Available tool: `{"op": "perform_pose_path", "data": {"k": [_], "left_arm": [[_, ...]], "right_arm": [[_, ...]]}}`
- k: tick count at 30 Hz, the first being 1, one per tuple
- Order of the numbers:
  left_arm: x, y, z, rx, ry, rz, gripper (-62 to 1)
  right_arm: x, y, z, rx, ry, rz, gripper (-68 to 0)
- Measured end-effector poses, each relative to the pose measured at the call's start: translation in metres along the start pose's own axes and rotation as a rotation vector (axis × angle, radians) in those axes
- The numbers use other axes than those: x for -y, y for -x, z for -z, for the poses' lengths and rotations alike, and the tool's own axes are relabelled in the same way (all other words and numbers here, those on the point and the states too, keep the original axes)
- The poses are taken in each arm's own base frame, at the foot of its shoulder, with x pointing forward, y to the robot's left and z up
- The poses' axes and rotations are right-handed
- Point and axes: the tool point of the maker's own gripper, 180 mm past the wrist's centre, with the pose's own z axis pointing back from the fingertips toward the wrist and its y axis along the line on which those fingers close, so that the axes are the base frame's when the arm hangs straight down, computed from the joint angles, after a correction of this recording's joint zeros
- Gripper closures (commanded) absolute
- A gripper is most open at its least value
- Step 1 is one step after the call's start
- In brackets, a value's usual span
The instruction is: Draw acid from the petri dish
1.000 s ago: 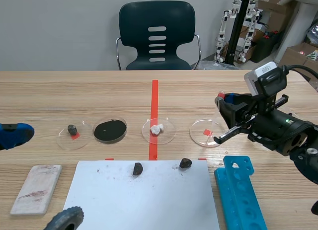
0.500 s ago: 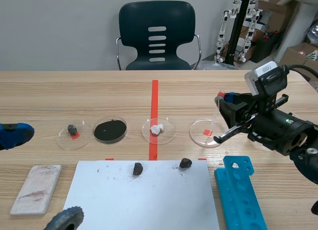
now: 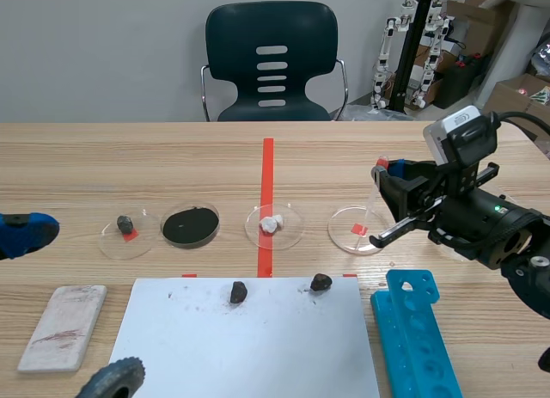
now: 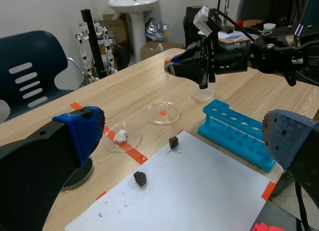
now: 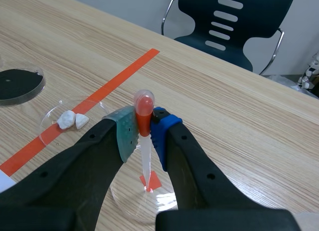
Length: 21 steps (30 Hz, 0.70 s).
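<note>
Clear plastic makes up the pipette (image 5: 146, 158), which the right gripper (image 5: 143, 128) pinches between its two pads at the red bulb. The pipette hangs nearly upright, bulb uppermost. Its thin tip points down into the empty-looking petri dish (image 3: 344, 235) at the right end of a row of four dishes. The tip stands over the red tape square seen through the dish's floor; whether it touches the floor cannot be told.

The left gripper (image 4: 182, 136) is held high over the near left of the table with its fingers spread wide, holding nothing, well apart from the dishes.

Left of the petri dish, on the red tape line, is a dish with white lumps (image 3: 273, 225). Further left comes a dish filled black (image 3: 190, 226), then a dish with a dark stone (image 3: 126, 231).

Nearer the robot lies a white sheet (image 3: 249, 346) with two dark stones (image 3: 238, 291) (image 3: 320, 283) by its far edge. A blue tube rack (image 3: 414, 329) lies just right of the sheet, and a pale tile (image 3: 63, 326) with reddish streaks lies to its left.
</note>
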Motion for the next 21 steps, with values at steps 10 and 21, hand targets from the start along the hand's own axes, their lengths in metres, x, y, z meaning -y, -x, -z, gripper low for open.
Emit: {"op": "perform_pose_path", "data": {"k": [10,21], "left_arm": [[0.000,0.000,0.000,0.000,0.000,0.000,-62.3],[0.000,0.000,0.000,0.000,0.000,0.000,-62.3]], "right_arm": [[-0.003,-0.013,0.003,0.013,-0.011,-0.018,-7.9],[-0.024,-0.025,-0.006,0.036,-0.045,-0.019,-7.9]]}}
